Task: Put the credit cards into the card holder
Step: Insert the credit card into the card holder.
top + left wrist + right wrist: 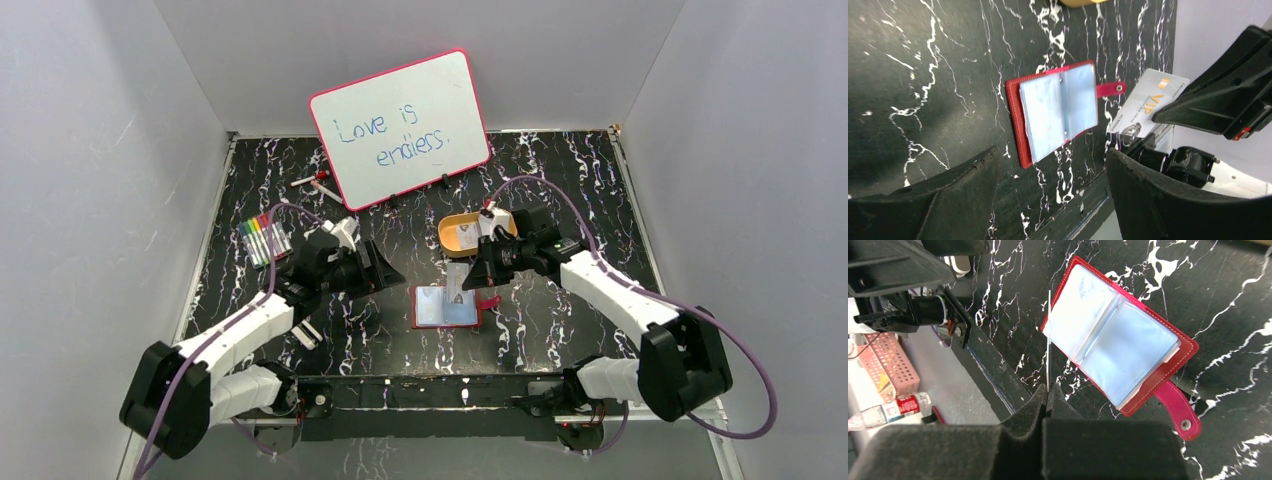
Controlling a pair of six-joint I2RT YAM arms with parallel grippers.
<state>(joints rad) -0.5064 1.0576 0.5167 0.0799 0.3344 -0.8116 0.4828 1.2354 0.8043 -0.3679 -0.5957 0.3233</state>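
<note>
The dark-red folding card holder [1118, 337] with pale blue shiny pockets lies opened flat near the middle of the black, white-veined marble-look tabletop [560, 190], somewhat closer to its near edge. Its snap tab [1180, 415] sticks out toward the tabletop's right edge.

The right gripper [1047, 392] has its jaws pressed together on a thin whitish credit card [1148, 102] marked "VIP". It holds the card on edge just above the card holder's far side.

The left gripper [390, 270] hangs just left of the card holder, jaws spread wide with nothing between them.

Behind the card holder, toward the far edge, sits a yellow-orange oval tray [450, 240]. It seems to hold another pale card, though the arm partly covers it. A pink-framed whiteboard [400, 128] stands at the far edge. A row of coloured markers [264, 240] lies near the left edge.
</note>
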